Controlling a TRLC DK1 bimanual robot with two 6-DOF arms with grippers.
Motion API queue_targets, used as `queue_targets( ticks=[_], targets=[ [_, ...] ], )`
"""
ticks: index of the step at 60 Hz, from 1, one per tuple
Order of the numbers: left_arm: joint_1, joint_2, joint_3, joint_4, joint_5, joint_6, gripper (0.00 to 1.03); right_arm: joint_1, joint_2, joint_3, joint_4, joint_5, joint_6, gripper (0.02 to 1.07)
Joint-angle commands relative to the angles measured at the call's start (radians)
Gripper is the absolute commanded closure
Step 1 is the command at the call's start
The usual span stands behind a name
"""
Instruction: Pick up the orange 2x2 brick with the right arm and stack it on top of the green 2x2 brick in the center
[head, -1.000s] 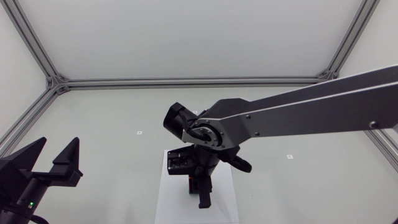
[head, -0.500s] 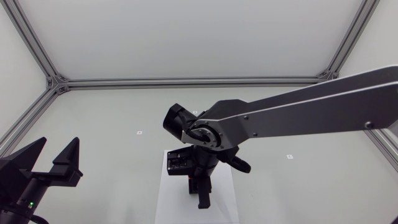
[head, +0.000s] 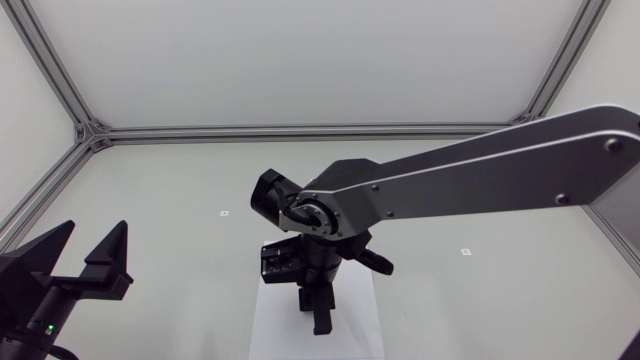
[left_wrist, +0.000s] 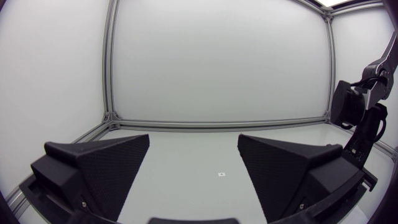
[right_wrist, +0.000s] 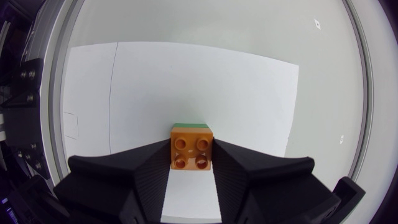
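Because the right arm (head: 480, 185) comes in from the right edge of the head view and bends down over the middle, it hides both bricks in that view. Only the black tips of the right pincer (head: 318, 318) poke out below the arm, low in the middle of the frame. They hang over a white sheet (head: 268, 322), and the arm covers part of that sheet.

The right wrist view shows more. The right pincer (right_wrist: 191, 149) is pinching the orange brick (right_wrist: 191, 152), with one black finger pressed on each side of it. The four round studs on the brick face the camera. Just ahead of the orange brick a thin strip of the green brick (right_wrist: 190, 125) peeks out, and the rest of it is hidden under the orange one. It is too hard to tell if the two bricks are pushed fully together. Both are over the white sheet, which lies on the pale worktop (right_wrist: 249, 31).

At the lower left of the head view sits the left pincer (head: 92, 238), with its fingers spread wide. Its arm is cut off by the frame edge.

Two small marks (head: 224, 213) are stuck on the worktop, one left of the middle and one right of it. They are too small to read.
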Motion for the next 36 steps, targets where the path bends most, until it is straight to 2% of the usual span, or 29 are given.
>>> queue_targets(
  ticks=[1,20,31,36],
  targets=[
    [0.002,-0.006,-0.041,-0.01,0.001,0.006,0.04,0.007,0.109,-0.057,-0.022,0.012,0.008,0.95],
    [0.002,-0.006,-0.041,-0.01,0.001,0.006,0.04,-0.069,0.091,-0.112,0.01,-0.092,-0.012,0.96],
    [0.002,-0.006,-0.041,-0.01,0.003,0.006,0.04,-0.052,0.109,-0.128,0.038,-0.069,-0.003,0.96],
    [0.002,-0.006,-0.041,-0.01,0.001,0.006,0.04,-0.029,0.137,-0.139,0.058,0.006,0.011,0.96]
  ],
)
